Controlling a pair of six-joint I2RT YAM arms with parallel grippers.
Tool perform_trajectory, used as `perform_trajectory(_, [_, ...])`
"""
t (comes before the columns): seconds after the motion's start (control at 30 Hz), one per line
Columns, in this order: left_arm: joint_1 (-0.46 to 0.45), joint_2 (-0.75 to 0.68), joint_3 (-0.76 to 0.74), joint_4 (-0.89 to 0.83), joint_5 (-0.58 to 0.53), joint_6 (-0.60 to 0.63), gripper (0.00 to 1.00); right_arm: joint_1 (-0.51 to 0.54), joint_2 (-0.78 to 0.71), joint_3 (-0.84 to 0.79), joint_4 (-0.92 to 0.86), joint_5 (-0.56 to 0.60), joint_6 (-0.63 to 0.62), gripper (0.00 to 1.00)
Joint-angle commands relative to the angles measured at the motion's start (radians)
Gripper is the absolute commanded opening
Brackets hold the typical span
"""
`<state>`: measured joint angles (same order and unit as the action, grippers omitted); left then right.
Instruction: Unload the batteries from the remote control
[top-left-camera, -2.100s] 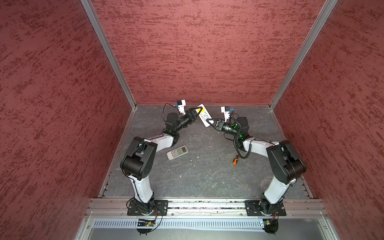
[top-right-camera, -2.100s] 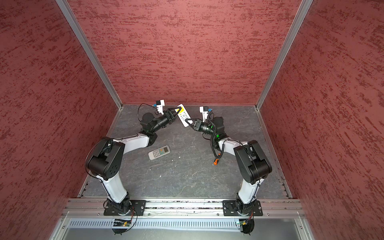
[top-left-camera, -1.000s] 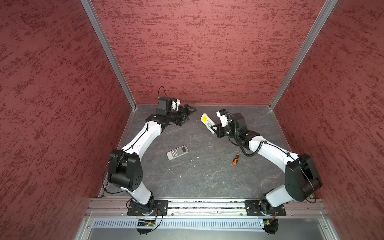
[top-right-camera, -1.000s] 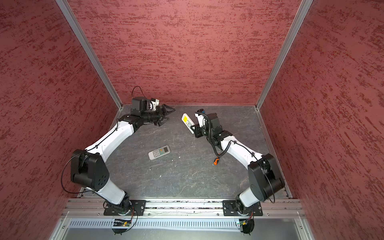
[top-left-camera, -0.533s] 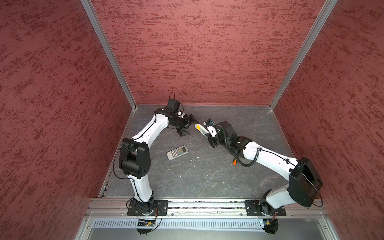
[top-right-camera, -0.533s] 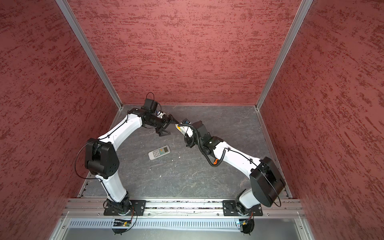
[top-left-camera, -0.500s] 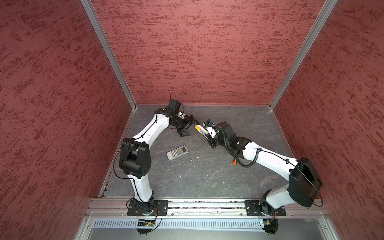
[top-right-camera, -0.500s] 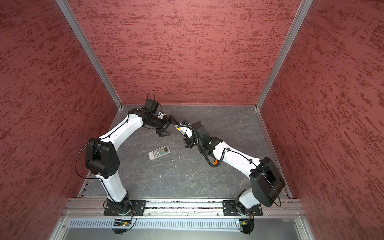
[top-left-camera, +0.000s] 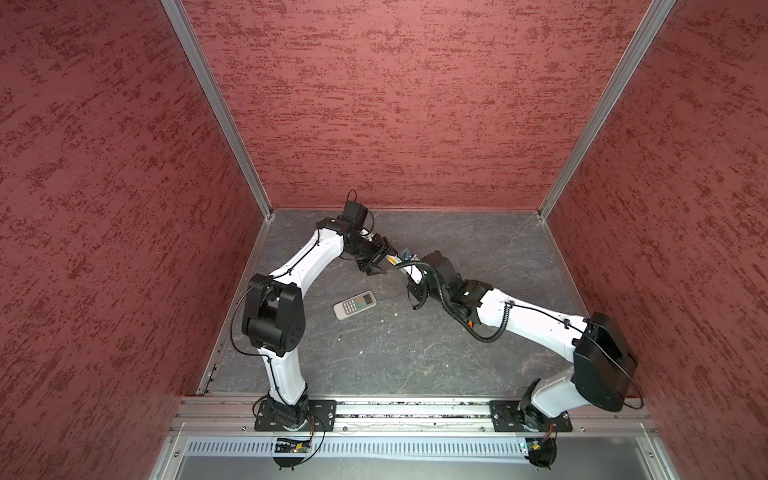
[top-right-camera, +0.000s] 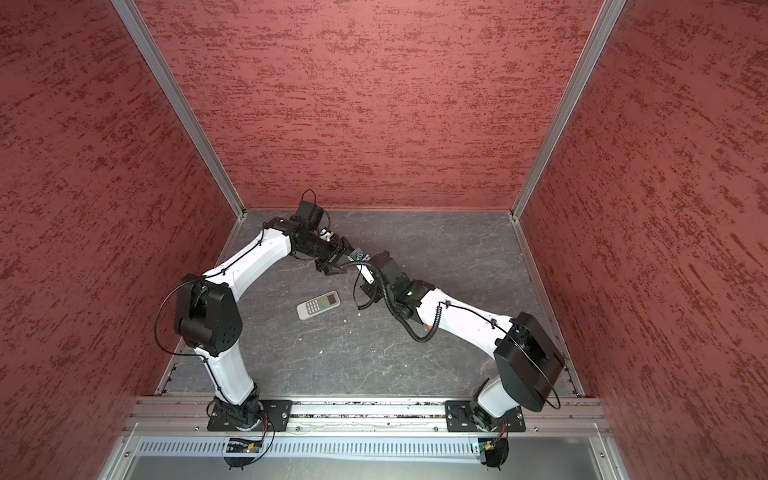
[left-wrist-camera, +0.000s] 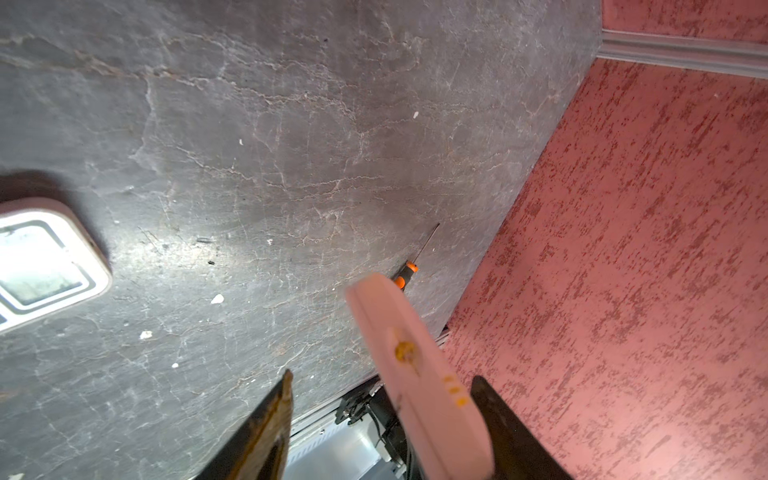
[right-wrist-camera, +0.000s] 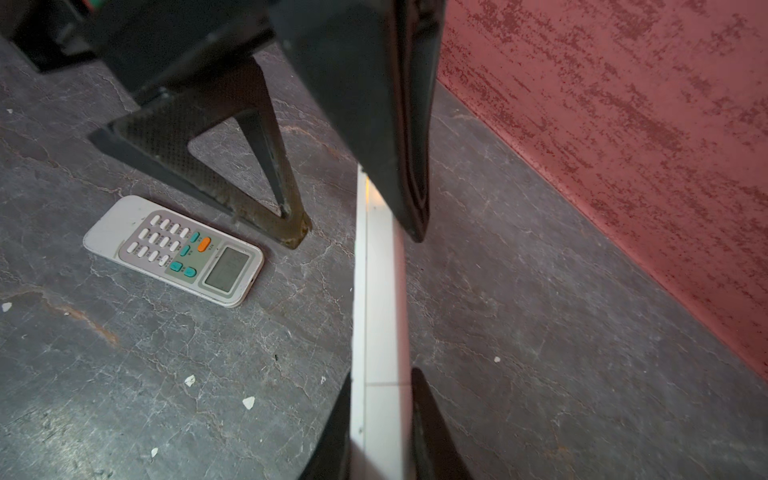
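Nearest me: orange screwdriver (left-wrist-camera: 405, 276) flat on the table (top-left-camera: 415, 353), partly under the R arm. A bit further in, the spare remote (right-wrist-camera: 174, 249) lies buttons-up w/ nobody on it.

Now the action, mid-table. The right gripper (right-wrist-camera: 380, 376) is clamped hard on one end of the held remote (right-wrist-camera: 380, 291). The remote's body sticks straight out from those jaws toward the L arm, so the long axis runs R jaws to L jaws.

Further back, the left gripper (left-wrist-camera: 382, 378) straddles the free end, jaws roughly half open. One finger (left-wrist-camera: 511, 424) is against or just beside the remote, can't tell which. The other finger (left-wrist-camera: 270, 415) stands off, w/ bare table showing in the gap. No squeeze there by the look of it.

No batteries in sight anywhere. My guess is they're inside the held remote, but its battery door doesn't show in any view. The L arm is the one placed to work that end, and the R arm is acting as the vise.
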<state>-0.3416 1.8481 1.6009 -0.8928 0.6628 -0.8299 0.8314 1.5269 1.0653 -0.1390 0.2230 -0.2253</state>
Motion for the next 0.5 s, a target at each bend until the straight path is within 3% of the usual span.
perform_trajectory(0.0, [0.001,0.028,0.031,-0.033,-0.031,0.0,0.61,0.018,0.002,0.012,0.072,0.07,-0.034,0.08])
perform_trajectory(0.47, [0.0,0.098,0.093,-0.063,-0.055,-0.017,0.41,0.038,0.028,0.017,0.104,0.061,-0.033,0.08])
